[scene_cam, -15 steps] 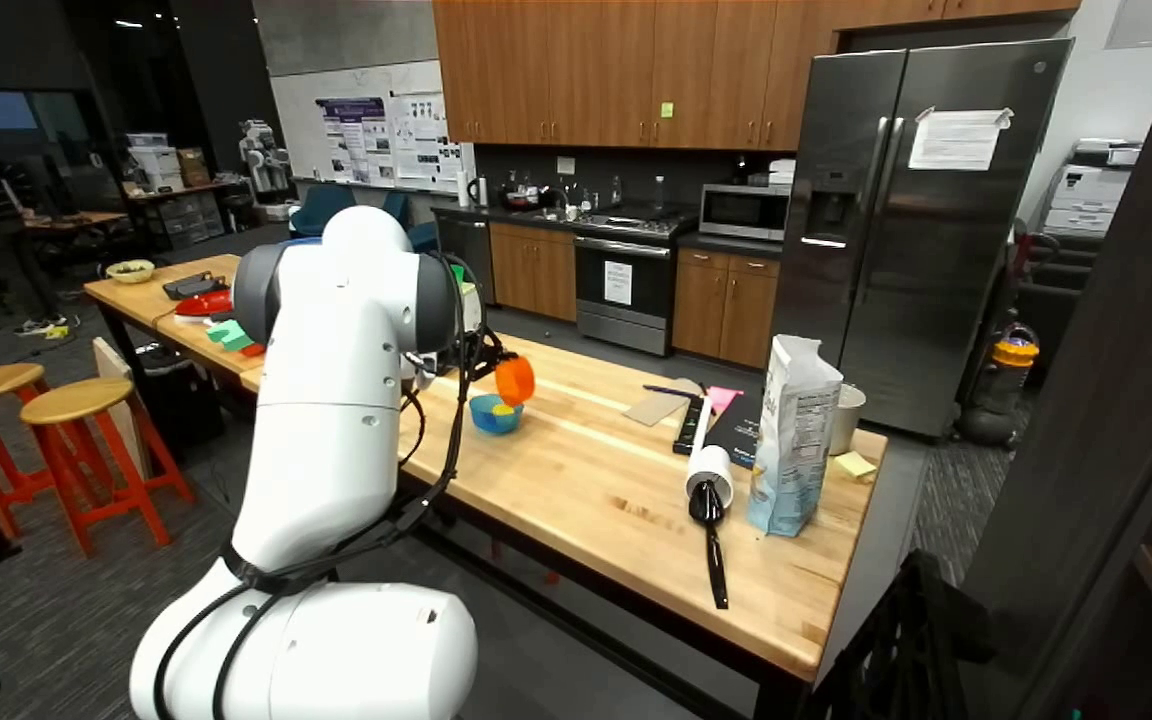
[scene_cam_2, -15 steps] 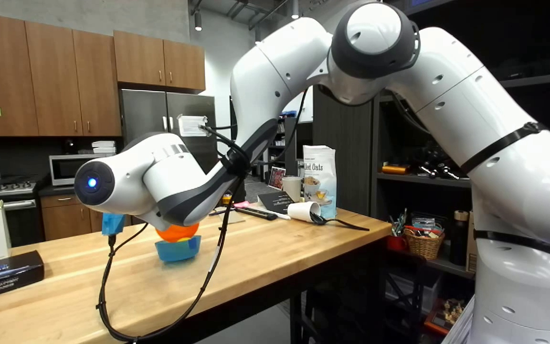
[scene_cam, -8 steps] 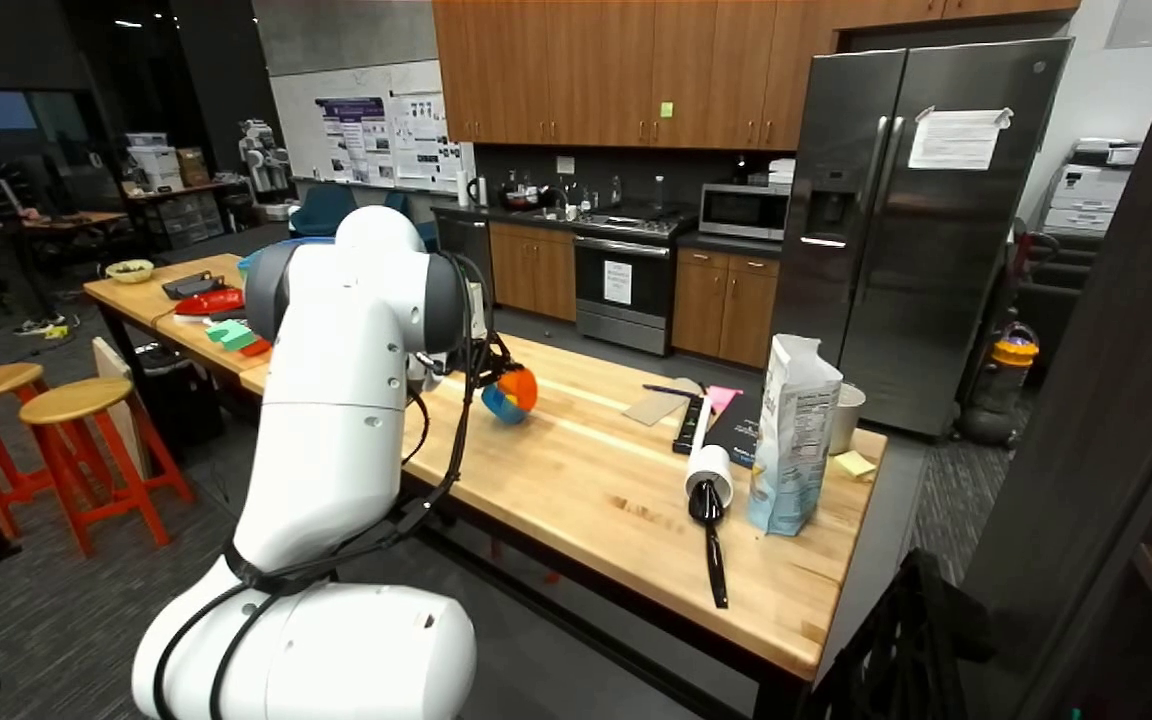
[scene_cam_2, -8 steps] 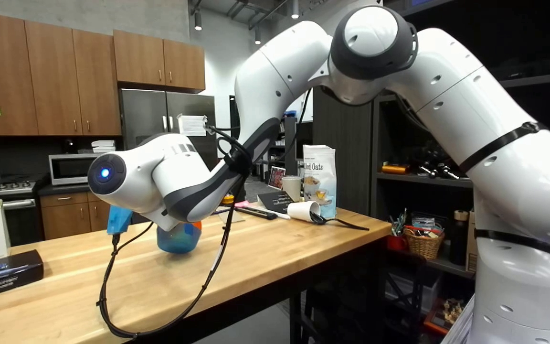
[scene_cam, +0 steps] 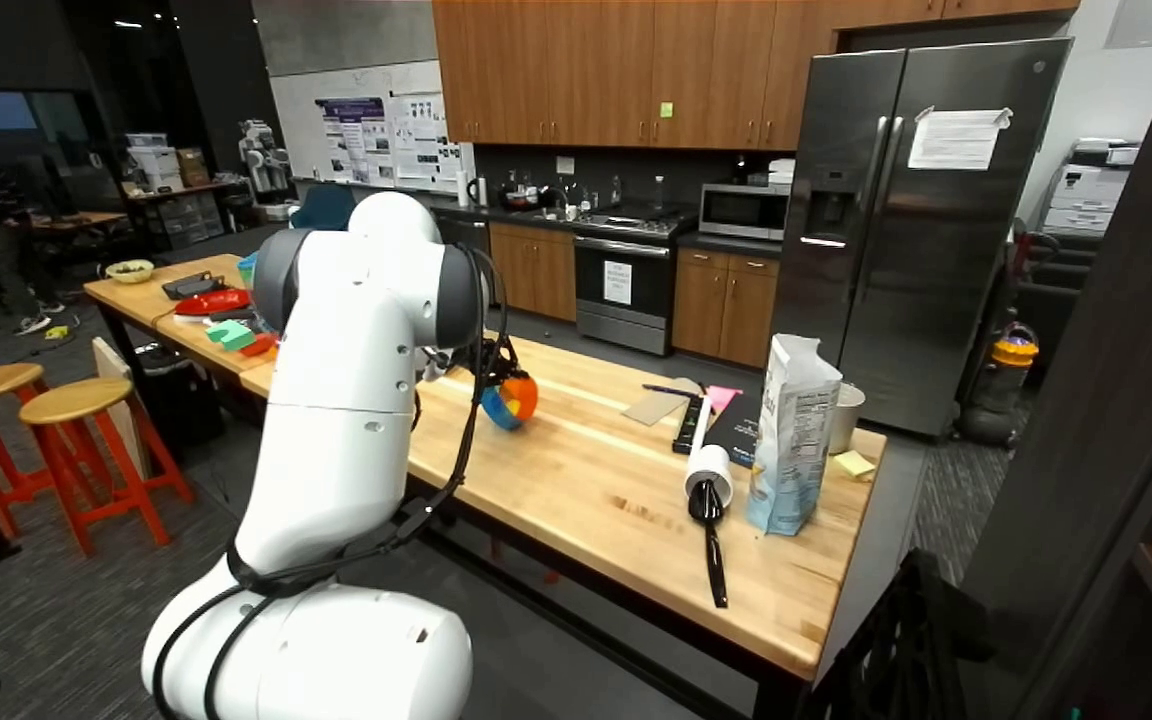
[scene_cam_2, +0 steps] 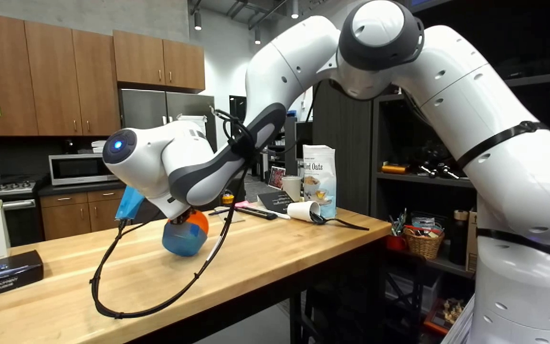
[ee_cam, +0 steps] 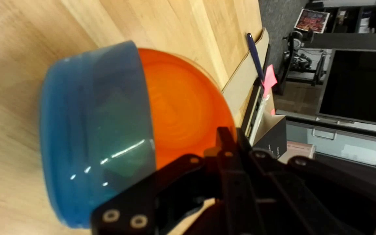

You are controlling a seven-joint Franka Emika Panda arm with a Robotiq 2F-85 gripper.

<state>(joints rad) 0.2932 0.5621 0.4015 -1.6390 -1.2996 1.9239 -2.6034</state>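
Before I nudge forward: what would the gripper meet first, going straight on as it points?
Probably the tabletop, reached first by the orange bowl in the gripper; the blue bowl sits close beside that line, but depth is unclear.

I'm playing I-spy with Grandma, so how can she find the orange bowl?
Find the long wooden table, then the white arm bent over it. Its black gripper pinches the orange bowl. Its colour is unlike the blue bowl beside it.
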